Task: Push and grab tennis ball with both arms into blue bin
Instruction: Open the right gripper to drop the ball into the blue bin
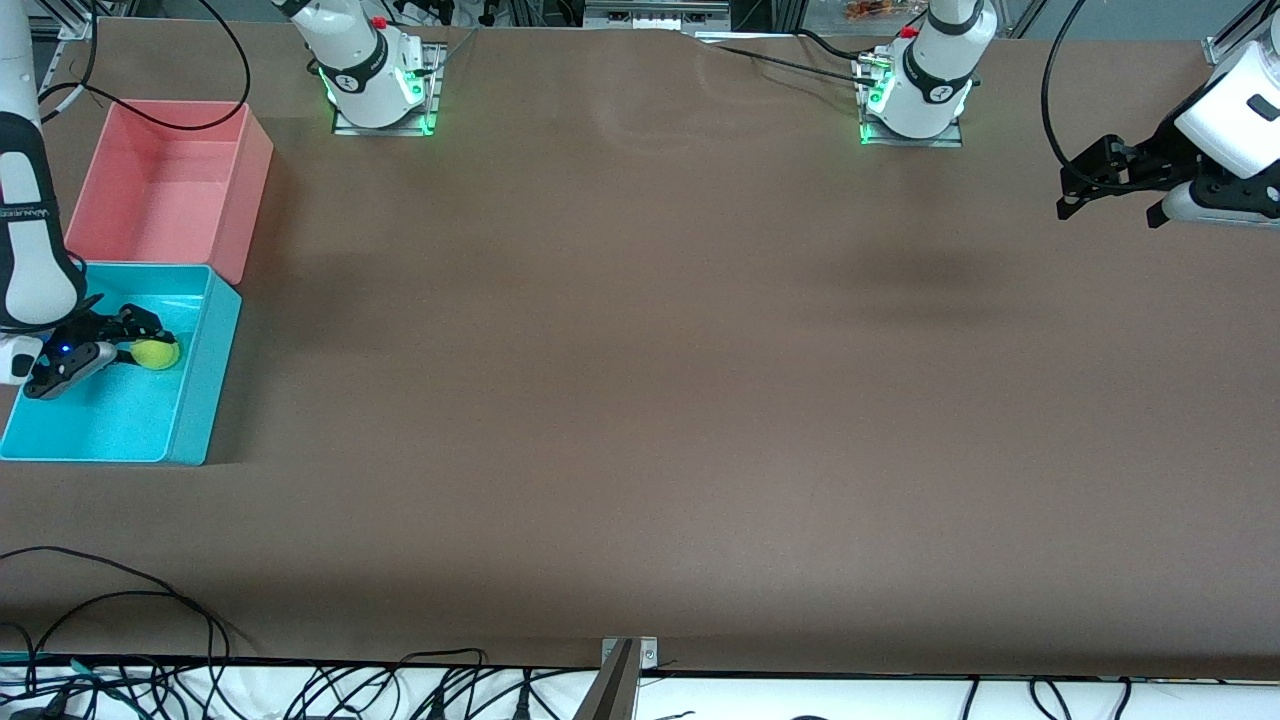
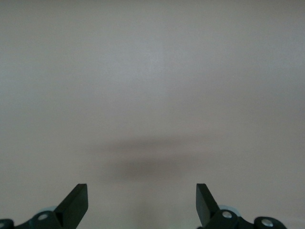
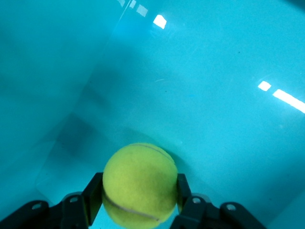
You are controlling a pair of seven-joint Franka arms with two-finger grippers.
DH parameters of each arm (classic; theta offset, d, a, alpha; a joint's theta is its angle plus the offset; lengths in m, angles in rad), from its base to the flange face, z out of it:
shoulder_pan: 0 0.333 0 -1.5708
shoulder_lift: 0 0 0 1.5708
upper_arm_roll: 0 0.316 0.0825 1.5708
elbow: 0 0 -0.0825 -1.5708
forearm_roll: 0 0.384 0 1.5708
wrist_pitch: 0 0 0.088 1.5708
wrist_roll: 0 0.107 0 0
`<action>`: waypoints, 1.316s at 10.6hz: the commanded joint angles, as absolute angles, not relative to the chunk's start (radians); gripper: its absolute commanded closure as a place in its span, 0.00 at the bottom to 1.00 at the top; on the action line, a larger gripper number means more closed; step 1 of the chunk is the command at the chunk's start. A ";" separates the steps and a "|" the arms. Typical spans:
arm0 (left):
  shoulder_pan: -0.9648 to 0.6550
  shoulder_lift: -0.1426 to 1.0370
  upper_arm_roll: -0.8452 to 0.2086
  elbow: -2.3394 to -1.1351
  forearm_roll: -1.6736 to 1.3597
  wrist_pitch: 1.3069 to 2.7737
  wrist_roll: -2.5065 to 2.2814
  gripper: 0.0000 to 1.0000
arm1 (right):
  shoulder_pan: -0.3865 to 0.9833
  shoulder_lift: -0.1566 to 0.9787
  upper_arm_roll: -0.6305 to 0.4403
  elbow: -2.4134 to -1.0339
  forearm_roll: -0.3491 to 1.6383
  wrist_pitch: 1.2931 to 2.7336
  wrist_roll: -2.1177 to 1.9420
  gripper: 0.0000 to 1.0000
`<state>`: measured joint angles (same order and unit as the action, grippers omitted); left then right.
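Note:
The yellow-green tennis ball [image 1: 156,354] is inside the blue bin [image 1: 196,400], held between the fingers of my right gripper [image 1: 150,345]. The right wrist view shows the ball [image 3: 139,184] clamped between both fingers [image 3: 93,196] over the bin's cyan floor [image 3: 214,109]. My left gripper [image 1: 1110,205] is open and empty, up in the air over the bare table at the left arm's end. In the left wrist view its fingertips [image 2: 76,200] stand wide apart over plain brown table.
A pink-red bin [image 1: 245,190] stands right beside the blue bin, farther from the front camera. The brown table [image 1: 640,400] spreads between the two arm bases. Black cables lie along the table's near edge [image 1: 150,640].

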<state>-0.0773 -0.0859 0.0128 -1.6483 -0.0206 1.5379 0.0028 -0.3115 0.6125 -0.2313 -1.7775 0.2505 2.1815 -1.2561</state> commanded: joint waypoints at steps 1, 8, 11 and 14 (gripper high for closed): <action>-0.077 -0.075 0.014 -1.623 -0.028 1.529 -0.006 0.00 | -0.322 0.600 -0.218 -1.790 0.272 2.212 -1.289 0.00; -0.077 -0.075 0.012 -1.623 -0.028 1.528 -0.006 0.00 | -0.288 0.361 -0.120 -1.805 0.261 2.200 -1.267 0.00; -0.077 -0.075 0.011 -1.623 -0.029 1.525 -0.006 0.00 | -0.233 0.292 -0.104 -1.806 0.256 2.198 -1.071 0.00; -0.077 -0.075 0.012 -1.623 -0.028 1.525 -0.006 0.00 | -0.186 0.204 -0.077 -1.810 0.171 2.172 -0.837 0.00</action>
<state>-0.0776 -0.0852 0.0111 -1.6481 -0.0206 1.5377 0.0028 -0.2111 0.2948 -0.1014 -1.7736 0.2414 2.2006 -0.9843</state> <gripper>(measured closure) 0.000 0.000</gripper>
